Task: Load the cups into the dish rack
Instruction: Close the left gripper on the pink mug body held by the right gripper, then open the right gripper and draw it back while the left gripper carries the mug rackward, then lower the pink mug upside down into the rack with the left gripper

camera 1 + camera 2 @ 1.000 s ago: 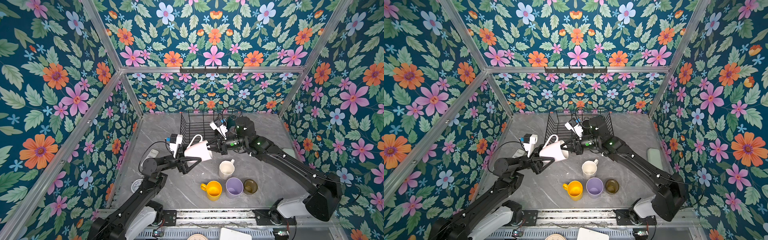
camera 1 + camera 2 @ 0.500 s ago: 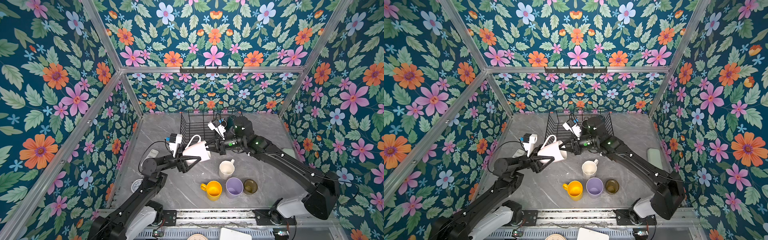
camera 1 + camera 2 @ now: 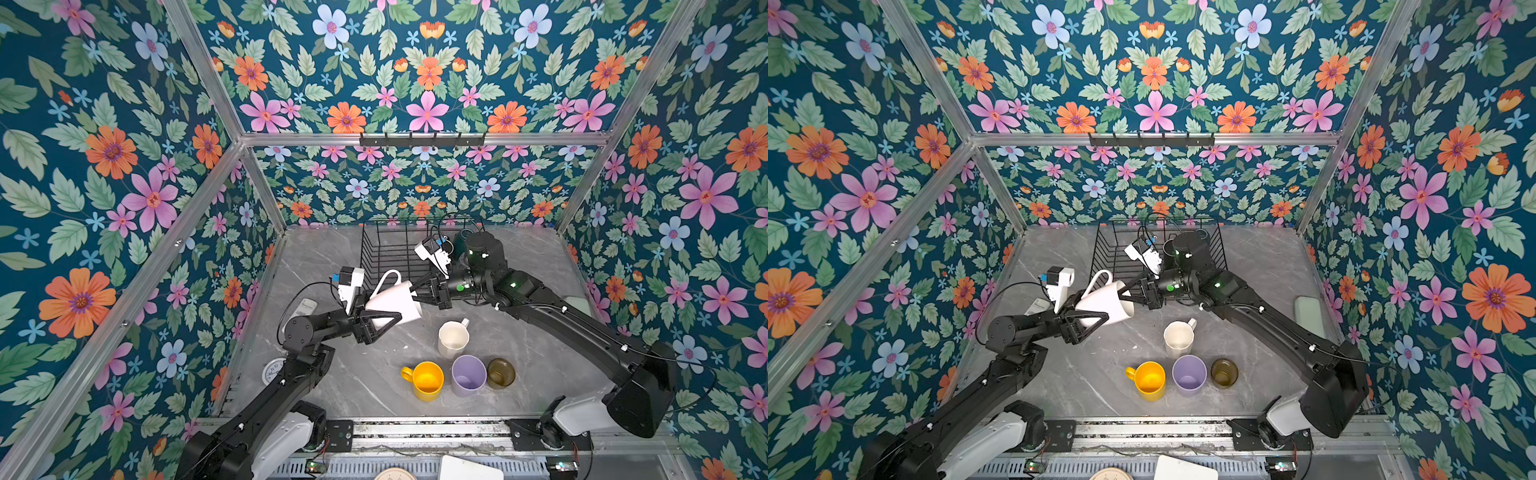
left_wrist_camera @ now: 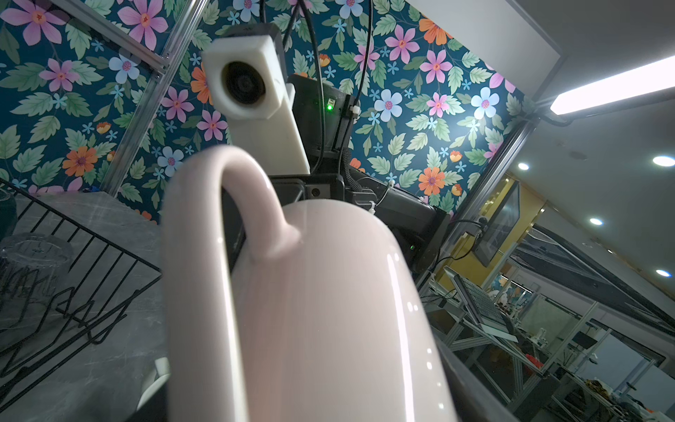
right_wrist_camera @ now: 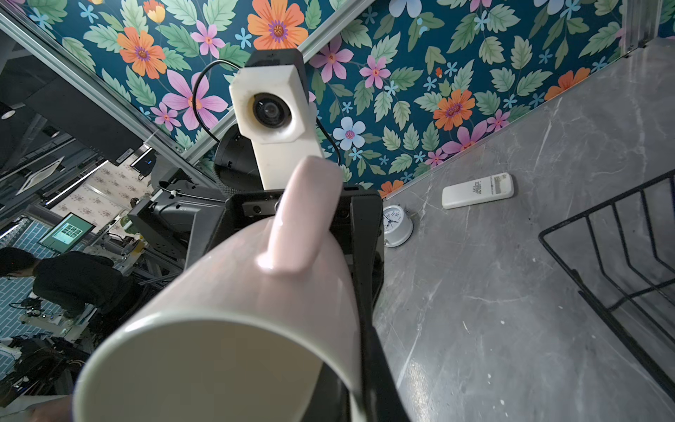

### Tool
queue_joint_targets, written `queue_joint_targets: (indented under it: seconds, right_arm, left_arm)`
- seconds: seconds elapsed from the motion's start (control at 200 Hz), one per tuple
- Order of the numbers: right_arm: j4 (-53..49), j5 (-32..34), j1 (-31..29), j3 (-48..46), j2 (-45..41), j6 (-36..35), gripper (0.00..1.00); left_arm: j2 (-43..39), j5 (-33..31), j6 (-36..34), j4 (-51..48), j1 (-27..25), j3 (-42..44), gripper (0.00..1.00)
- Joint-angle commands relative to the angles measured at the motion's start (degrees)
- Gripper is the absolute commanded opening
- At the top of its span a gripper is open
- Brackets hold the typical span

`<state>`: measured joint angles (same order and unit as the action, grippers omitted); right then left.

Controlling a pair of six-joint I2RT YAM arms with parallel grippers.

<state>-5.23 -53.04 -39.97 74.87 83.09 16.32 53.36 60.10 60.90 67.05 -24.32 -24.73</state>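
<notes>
Here, in both top views, the pale pink mug (image 3: 392, 301) (image 3: 1104, 305) hangs in the air at the centre of the frame. It is tipped on its side with the handle up and the mouth toward the right. My right fingers (image 3: 415, 291) (image 3: 1126, 294) are pinched narrow on the mug's rim. My left fingers (image 3: 388, 316) (image 3: 1096, 318) stand wide on either side of the mug's body near its base. Whether they press on it I cannot tell.

The dish rack (image 3: 386, 249) (image 3: 1113, 253) sits on the grey worktop (image 3: 374, 382) just above the mug in the frame, against the back wall. The left wrist view shows a clear glass (image 4: 33, 263) standing upside down inside the rack.

Lower in the frame, right of centre, a white mug (image 3: 453, 338) stands upright. Below it runs a row of yellow mug (image 3: 428, 380), lavender tumbler (image 3: 468, 374) and amber glass (image 3: 500, 372), close beside one another, all mouth up.

The right wrist view also shows a white remote (image 5: 476, 190) and a small clock (image 5: 396, 224) on the worktop.
</notes>
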Motion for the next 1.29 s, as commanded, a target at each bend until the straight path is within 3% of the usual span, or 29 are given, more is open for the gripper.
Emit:
queue_joint_targets:
  seconds: [0.0, 0.185, 0.25, 0.3, 0.5, 0.66, 0.885, 1.09, 1.29]
  right_arm:
    - [-0.8, 3.2, -0.3, 0.6, 0.5, -0.4, 0.00]
    - [-3.8, 3.6, 0.2, 2.5, 1.4, 0.2, 0.10]
    - [-3.2, 3.7, 0.5, 2.1, 0.9, 0.8, 0.18]
    - [-2.8, 3.9, 1.0, 1.7, 0.4, 1.2, 0.24]
    - [-2.6, 5.5, 4.6, -0.4, -3.2, 3.4, 0.52]
    - [-5.7, 12.7, 8.1, -3.8, -8.1, 4.0, 0.74]
    - [-13.4, 26.0, 13.3, -7.0, -13.8, 5.6, 0.87]
    - [-14.0, 27.1, 21.0, -12.0, -16.7, 11.0, 0.90]
    - [-14.9, 28.6, 23.0, -13.8, -18.4, 10.5, 0.96]
  left_arm:
    - [0.1, 1.5, -0.2, 4.1, -0.1, -0.5, 0.24]
    - [0.2, 1.8, -0.7, 2.1, -0.2, -0.7, 0.07]
    - [0.2, 1.9, -1.1, 0.8, -0.2, -0.9, 0.00]
    - [-0.2, 1.6, -2.5, -1.6, -0.1, -1.3, 0.00]
    - [-3.0, -2.6, -14.4, -23.4, -0.1, -6.2, 0.00]
    - [-2.7, -9.4, -24.4, -44.8, -0.1, -13.8, 0.00]
    - [3.8, -15.5, -30.2, -62.8, -0.2, -24.2, 0.00]
    - [12.0, -25.0, -34.7, -76.8, -0.5, -34.9, 0.00]
    - [24.7, -34.5, -41.7, -94.0, -1.1, -49.6, 0.00]
